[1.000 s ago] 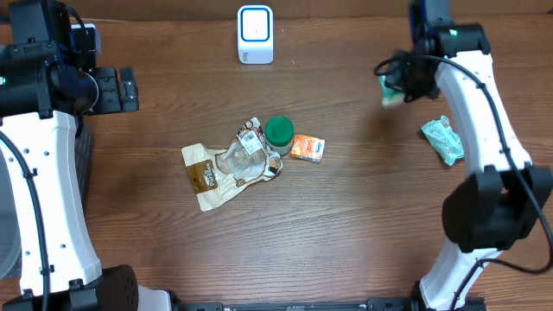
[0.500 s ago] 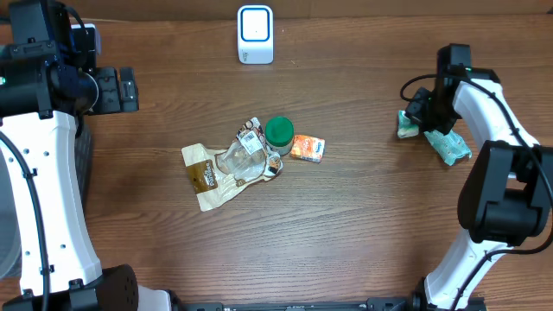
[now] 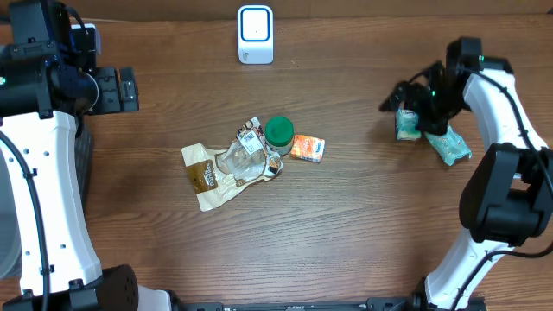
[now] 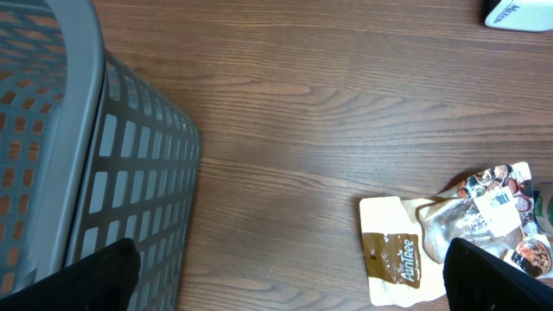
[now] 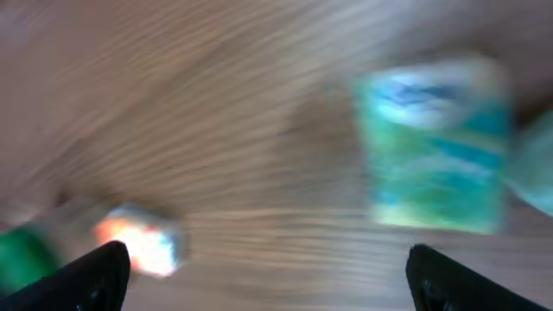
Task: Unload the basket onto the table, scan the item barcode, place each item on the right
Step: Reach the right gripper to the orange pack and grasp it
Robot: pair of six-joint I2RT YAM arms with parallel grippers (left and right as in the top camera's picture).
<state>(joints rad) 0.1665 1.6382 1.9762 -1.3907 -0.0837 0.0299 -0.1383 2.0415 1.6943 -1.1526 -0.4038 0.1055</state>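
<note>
1. Basket (image 4: 86, 173): grey, slatted, and under one tip of the left fingers.
2. Left fingers (image 3: 130, 89): spread wide and grasping nothing, over the bench (image 4: 285, 130).
3. Brown pouch (image 3: 206, 175): lies flat ahead of the left fingers, well apart from them.
4. Clear part (image 3: 246, 154): crumpled, its barcode label facing up; it belongs to the pouch.
5. Scanner (image 3: 255, 34): white, upright at the bench's far edge, between the two sets of fingers and well apart from both.
6. Green-lidded jar (image 3: 278, 131): touches the pouch.
7. Orange packet (image 3: 308, 148): just beside the jar.
8. Right fingers (image 3: 406, 105): released and spread wide, grasping nothing.
9. Teal packet (image 3: 408, 125): the task's item, on the bench directly beneath the right fingers; blurred in the wrist view.
10. Second teal packet (image 3: 451, 145): just beside the first; whether they touch cannot be told.
</note>
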